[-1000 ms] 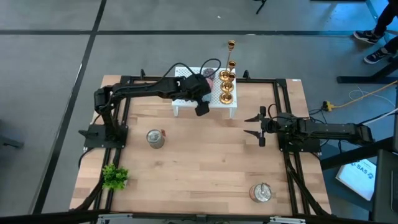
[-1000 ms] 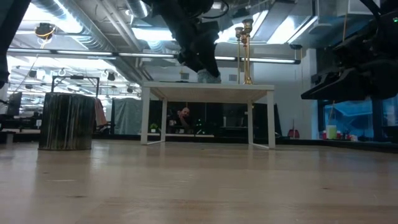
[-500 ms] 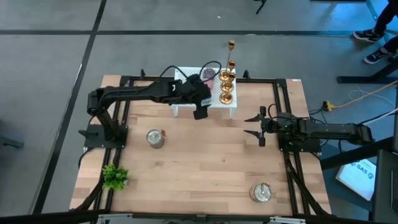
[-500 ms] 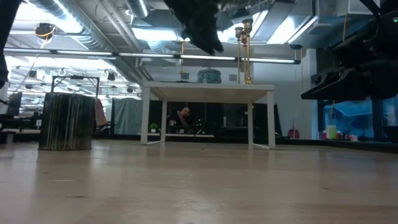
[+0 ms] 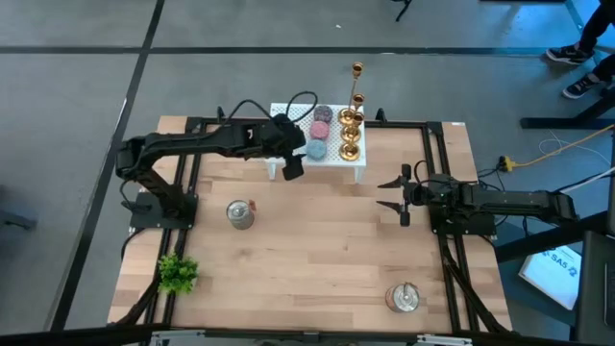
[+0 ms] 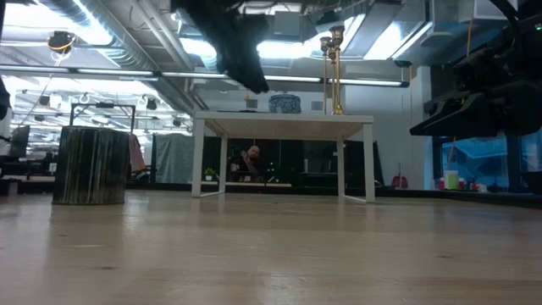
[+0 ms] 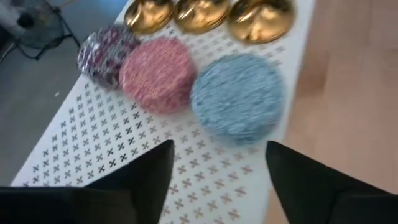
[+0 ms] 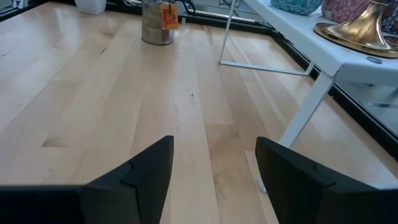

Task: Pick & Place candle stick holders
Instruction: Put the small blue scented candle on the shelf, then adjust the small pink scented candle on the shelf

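- Nearest the front edge of the wooden table (image 5: 317, 259) stand a silver tin (image 5: 404, 298) and a small green plant (image 5: 177, 273), both well apart from the work; a second tin (image 5: 239, 213) sits farther in, on the left.
- The right gripper (image 5: 394, 192) waits over the middle-right of the table, fingers spread and holding nothing. It points left across the open table, which looks like a ready post rather than an active one.
- The left gripper (image 5: 291, 165) hangs over the near-left edge of the small white stand (image 5: 357, 167), fingers parted and empty. Its wrist view looks past the two dark fingers (image 7: 146, 177) down onto the stand's patterned top, so I judge it is placed to look over what lies there.
- On the stand, a blue disc (image 7: 237, 96) lies nearest the gripper, a pink disc (image 7: 157, 73) just beside it and a purple disc (image 7: 104, 46) beyond that.
- Past the discs, the candle stick holders (image 5: 351, 135) stand in a row along the stand's right end, upright, their round gold bases (image 7: 204, 14) close together. The tallest (image 5: 356, 82) is farthest back.
- None is gripped, so the picking looks not yet begun. The discs lie between the left gripper and the holders, and the thin stems could tip if brushed.
- A person's feet (image 5: 577, 69) show on the floor, far right.
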Motion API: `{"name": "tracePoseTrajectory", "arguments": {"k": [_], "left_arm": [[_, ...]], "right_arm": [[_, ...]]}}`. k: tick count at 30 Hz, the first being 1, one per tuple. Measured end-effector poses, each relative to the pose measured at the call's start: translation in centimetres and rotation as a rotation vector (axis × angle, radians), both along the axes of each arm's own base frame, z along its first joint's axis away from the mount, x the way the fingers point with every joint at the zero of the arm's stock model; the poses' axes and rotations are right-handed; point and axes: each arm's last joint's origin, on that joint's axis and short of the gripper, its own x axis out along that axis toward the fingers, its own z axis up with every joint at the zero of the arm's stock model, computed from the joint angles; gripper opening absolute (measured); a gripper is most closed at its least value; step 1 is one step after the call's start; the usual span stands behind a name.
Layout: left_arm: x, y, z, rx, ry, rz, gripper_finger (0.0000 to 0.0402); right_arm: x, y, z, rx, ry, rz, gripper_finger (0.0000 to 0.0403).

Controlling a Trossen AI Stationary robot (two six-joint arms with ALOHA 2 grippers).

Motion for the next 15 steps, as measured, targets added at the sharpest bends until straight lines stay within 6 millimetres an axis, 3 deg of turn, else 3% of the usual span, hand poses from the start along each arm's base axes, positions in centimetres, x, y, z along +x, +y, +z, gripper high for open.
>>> {"name": "tracePoseTrajectory", "arguments": {"k": [5,15], "left_arm": [[0.5,1.0,-1.8,-0.01,-0.003,0.027,0.018],[1.4,1.3,-2.6,-0.016,-0.019,0.019,0.0075]], "right_arm": [[0.0,0.0,0.0,0.0,0.0,0.0,0.0232],[0.0,0.0,0.0,0.0,0.0,0.0,0.0232]]}}
